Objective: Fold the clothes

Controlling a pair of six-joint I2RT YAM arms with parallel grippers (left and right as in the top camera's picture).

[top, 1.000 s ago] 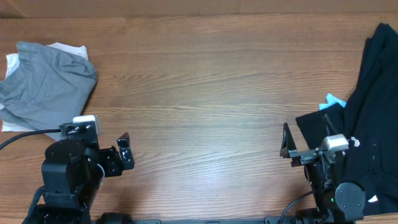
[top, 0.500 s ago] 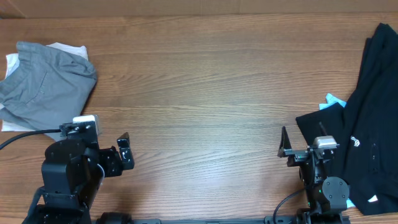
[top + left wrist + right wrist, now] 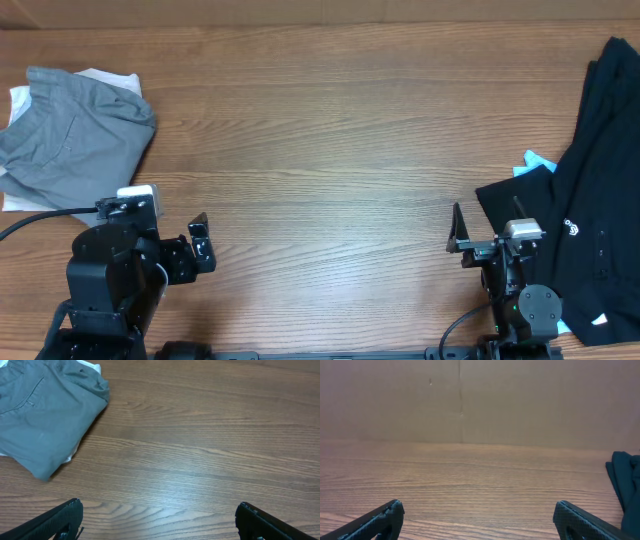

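Note:
A folded mid-grey garment [image 3: 75, 135] lies at the far left of the table on top of an off-white one [image 3: 100, 78]. It also shows in the left wrist view [image 3: 45, 415], with the off-white edge [image 3: 92, 367] behind it. A heap of black clothes [image 3: 600, 180] lies along the right edge and shows in the right wrist view [image 3: 625, 475]. My left gripper [image 3: 200, 245] [image 3: 160, 515] is open and empty, near the front and right of the grey garment. My right gripper [image 3: 488, 228] [image 3: 477, 515] is open and empty, just left of the black heap.
A small light-blue piece [image 3: 535, 162] pokes out from under the black clothes. A brown wall [image 3: 470, 400] stands behind the table's far edge. Bare wooden tabletop [image 3: 330, 160] lies between the two piles.
The right arm has lowered toward the table since a second ago, then held still. The left arm and the clothes have not moved.

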